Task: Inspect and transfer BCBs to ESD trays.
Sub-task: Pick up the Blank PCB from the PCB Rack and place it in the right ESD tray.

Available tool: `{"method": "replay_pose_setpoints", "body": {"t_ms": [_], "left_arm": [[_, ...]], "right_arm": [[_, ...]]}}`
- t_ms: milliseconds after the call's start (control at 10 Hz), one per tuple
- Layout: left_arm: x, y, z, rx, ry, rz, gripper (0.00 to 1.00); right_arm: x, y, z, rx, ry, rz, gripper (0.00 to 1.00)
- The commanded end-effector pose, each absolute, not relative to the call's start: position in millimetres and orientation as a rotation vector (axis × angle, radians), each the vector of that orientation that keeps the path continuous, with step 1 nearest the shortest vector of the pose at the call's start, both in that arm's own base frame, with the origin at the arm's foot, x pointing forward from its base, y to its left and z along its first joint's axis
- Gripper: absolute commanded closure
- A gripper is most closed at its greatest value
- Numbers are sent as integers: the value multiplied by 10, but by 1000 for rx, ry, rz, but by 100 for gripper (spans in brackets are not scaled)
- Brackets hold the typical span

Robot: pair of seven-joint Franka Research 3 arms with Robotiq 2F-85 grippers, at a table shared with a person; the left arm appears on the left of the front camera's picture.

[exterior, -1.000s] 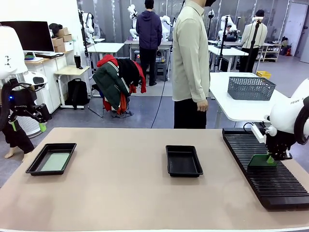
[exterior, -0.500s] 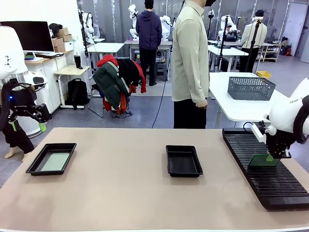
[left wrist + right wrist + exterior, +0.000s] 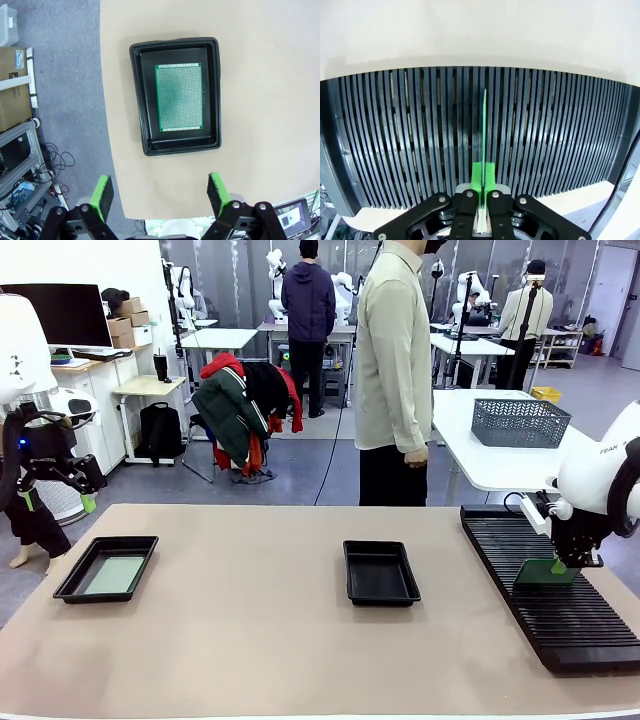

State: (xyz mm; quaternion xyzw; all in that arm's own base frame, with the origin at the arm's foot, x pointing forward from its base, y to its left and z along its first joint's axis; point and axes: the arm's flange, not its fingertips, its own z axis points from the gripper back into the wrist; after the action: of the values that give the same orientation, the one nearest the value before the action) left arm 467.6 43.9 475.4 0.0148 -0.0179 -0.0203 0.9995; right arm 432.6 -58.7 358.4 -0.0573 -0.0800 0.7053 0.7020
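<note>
Right pincer (image 3: 483,176) is clenched on a BCB (image 3: 484,120) standing edgewise in the rack (image 3: 395,150), far right. Lifted askew, the board may jam between ribs or slip from the thin grip. Left pincer (image 3: 160,189) hangs released above the left tray (image 3: 176,148), which holds a second BCB (image 3: 179,97).

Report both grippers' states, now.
Left gripper: open, holding nothing.
Right gripper: shut on a BCB at the black slotted rack.

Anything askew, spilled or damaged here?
Nothing stands out. One board lies flat and square in the left tray; the right gripper holds a second board upright in the rack; the middle tray is empty.
</note>
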Motion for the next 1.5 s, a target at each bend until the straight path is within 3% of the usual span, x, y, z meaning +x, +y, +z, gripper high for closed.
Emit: {"method": "replay_pose_setpoints", "body": {"t_ms": [0, 600, 1400], "left_arm": [[4670, 451, 4733, 30, -43, -42, 0], [4670, 451, 4733, 30, -43, -42, 0], [4670, 451, 4733, 30, -43, -42, 0]], "right_arm": [[4325, -591, 3582, -127, -179, 1568, 100], [4326, -587, 3585, -128, -178, 1570, 97], [3917, -837, 5820, -145, -159, 1412, 97]]}}
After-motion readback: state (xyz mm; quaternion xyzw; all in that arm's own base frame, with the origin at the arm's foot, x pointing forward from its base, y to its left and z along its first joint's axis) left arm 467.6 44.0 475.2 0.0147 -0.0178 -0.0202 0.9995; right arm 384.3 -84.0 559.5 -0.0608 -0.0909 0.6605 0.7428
